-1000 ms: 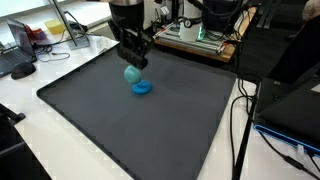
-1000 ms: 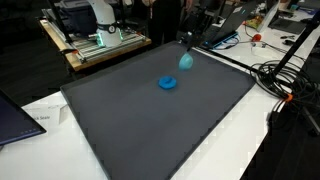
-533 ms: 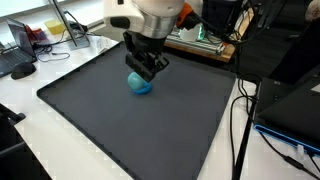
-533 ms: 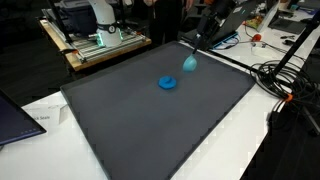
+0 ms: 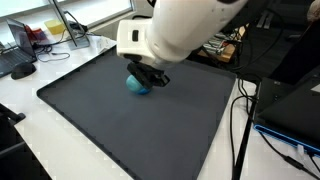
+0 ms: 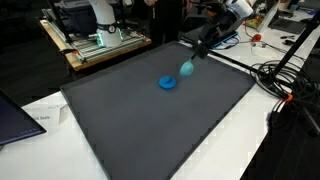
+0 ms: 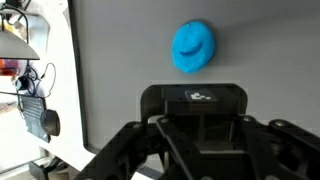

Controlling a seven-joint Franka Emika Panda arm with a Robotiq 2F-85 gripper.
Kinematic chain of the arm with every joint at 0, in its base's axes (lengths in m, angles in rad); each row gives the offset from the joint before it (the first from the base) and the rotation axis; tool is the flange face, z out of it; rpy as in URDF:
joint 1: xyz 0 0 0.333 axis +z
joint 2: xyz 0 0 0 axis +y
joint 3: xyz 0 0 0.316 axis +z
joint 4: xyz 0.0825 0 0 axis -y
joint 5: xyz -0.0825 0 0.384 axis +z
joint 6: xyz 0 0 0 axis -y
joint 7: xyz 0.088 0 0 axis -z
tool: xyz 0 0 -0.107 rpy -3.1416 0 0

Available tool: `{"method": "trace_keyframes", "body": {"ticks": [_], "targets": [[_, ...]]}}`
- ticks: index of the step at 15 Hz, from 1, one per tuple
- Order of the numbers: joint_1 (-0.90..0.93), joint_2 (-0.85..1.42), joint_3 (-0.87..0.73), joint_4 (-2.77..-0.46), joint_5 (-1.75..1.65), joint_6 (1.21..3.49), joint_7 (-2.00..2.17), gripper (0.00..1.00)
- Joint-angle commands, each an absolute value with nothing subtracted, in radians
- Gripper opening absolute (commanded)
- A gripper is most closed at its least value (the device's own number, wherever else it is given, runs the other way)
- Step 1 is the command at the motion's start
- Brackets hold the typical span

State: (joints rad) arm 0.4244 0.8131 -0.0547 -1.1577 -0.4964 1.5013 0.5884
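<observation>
The hand [image 6: 194, 58] hangs low over the far part of the dark mat [image 6: 130, 120] on the white bench [image 6: 255, 150]. In an exterior view a pale teal lump [image 6: 187, 69] sits right at its tips. It looks pinched between half-open fingers, just off the mat. Just beside it, flat on the mat, lies the blue disc [image 6: 168, 83]. The wrist view shows that disc [image 7: 193, 46] ahead of the hand, with the fingers themselves low in the frame there. In an exterior view the bulky white arm [image 5: 185, 35] covers most of the action. To do this well, I'd say: firm grip, slow and straight, wrist level. Watch the gap to the disc too, so the lump doesn't nudge it.
</observation>
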Motion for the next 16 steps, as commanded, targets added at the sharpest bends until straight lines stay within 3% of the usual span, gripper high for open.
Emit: {"method": "trace_keyframes", "body": {"ticks": [1,16], "targets": [[0.471,0.926,-0.092,-1.019,-0.554,1.400,0.598,0.22],[0.535,1.173,-0.166,-0.811,-0.644,1.263,0.578,0.22]]}}
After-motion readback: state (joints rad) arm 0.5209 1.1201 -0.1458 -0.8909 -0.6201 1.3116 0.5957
